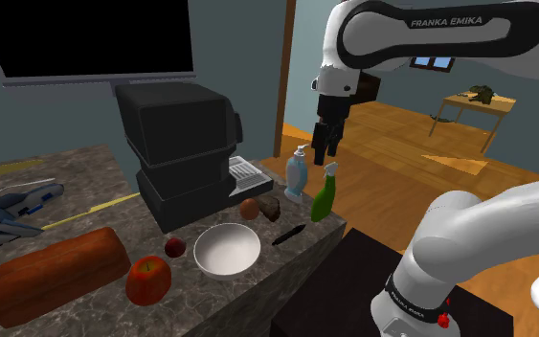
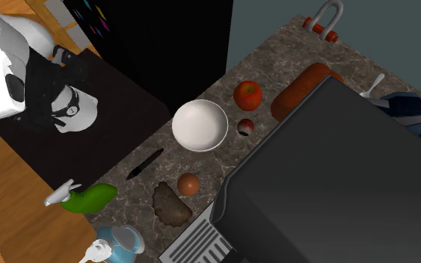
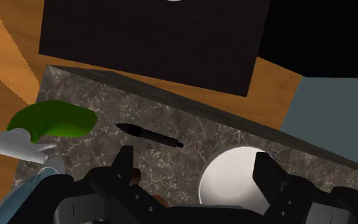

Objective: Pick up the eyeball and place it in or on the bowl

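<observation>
Hanging high over the right end of the marbled counter (image 1: 85,177) in the shoulder view, the gripper (image 1: 322,151) is above a blue bottle (image 1: 297,174) and a green spray bottle (image 1: 324,196). The wrist view gives what that angle hides: the black fingers (image 3: 125,159) stand well apart with nothing between them, and the white bowl (image 3: 234,175) and a black marker (image 3: 149,133) lie on the counter below. The eyeball (image 1: 174,247) rests on the counter at the near side, just left of the bowl (image 1: 227,250) and just beside a red apple (image 1: 148,280), well apart from the gripper. The second exterior view looks down from above and shows the eyeball's (image 2: 245,127) dark pupil, with the ball lying between the bowl (image 2: 200,125) and the black machine (image 2: 336,179).
</observation>
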`<act>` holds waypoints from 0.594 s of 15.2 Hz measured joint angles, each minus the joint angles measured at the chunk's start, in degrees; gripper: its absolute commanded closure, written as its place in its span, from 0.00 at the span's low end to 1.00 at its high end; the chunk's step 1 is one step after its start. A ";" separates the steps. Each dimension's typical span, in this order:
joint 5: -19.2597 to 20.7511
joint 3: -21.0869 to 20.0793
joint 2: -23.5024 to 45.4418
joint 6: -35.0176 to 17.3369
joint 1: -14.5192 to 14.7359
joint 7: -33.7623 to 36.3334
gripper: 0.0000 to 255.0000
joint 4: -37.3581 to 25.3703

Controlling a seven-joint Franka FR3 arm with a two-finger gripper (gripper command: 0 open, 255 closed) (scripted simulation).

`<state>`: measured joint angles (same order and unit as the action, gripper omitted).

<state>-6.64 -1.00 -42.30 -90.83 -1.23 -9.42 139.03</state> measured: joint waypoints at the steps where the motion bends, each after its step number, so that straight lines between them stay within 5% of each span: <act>1: 0.00 0.00 0.00 0.00 0.00 0.00 0.00 0.00; 9: -3.89 -6.94 7.31 -13.24 2.22 6.62 0.00 2.64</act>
<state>-10.53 -7.94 -34.99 -104.07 0.98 -2.80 141.67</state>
